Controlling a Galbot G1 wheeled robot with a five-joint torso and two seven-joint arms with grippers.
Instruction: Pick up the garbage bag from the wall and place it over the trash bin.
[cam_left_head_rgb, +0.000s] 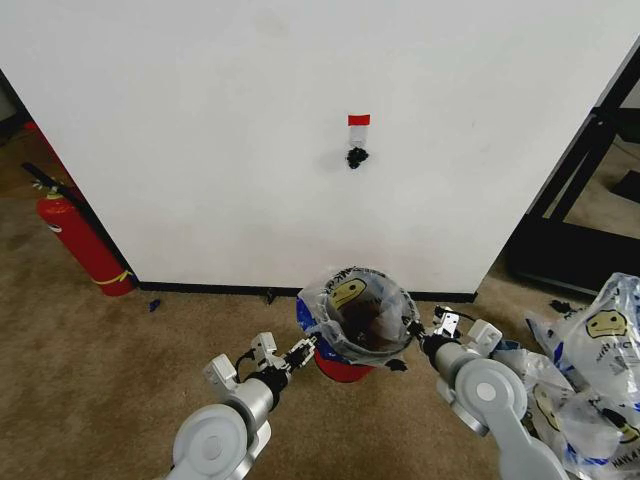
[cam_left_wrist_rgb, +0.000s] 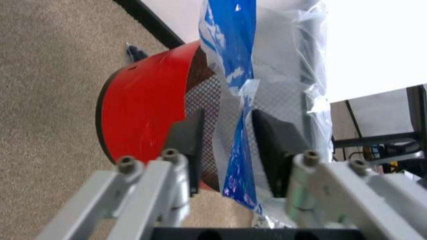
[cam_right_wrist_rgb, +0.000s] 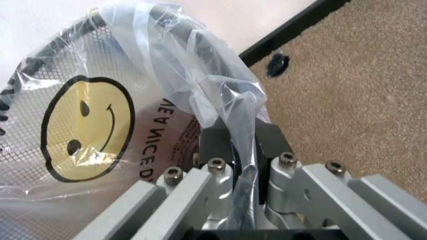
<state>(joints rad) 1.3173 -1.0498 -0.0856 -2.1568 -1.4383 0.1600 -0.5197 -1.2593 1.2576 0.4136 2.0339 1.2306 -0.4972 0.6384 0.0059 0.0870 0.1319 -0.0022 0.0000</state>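
The garbage bag (cam_left_head_rgb: 345, 297), clear with a yellow smiley face and blue patches, is draped over the rim of the trash bin (cam_left_head_rgb: 345, 370), a black mesh basket with a red base standing by the wall (cam_left_head_rgb: 250, 130). My left gripper (cam_left_head_rgb: 303, 350) sits at the bin's left side. In the left wrist view it (cam_left_wrist_rgb: 230, 145) is open, and a blue strip of the bag (cam_left_wrist_rgb: 233, 90) hangs between its fingers. My right gripper (cam_left_head_rgb: 420, 337) is at the bin's right rim. Its fingers (cam_right_wrist_rgb: 215, 145) are shut on a twisted fold of the bag (cam_right_wrist_rgb: 200, 70).
A red tape tag (cam_left_head_rgb: 358, 119) and a black hook (cam_left_head_rgb: 356, 156) are on the wall above the bin. A red fire extinguisher (cam_left_head_rgb: 80, 240) leans at the left. A heap of similar smiley bags (cam_left_head_rgb: 590, 370) lies at the right, near a black frame (cam_left_head_rgb: 590, 150).
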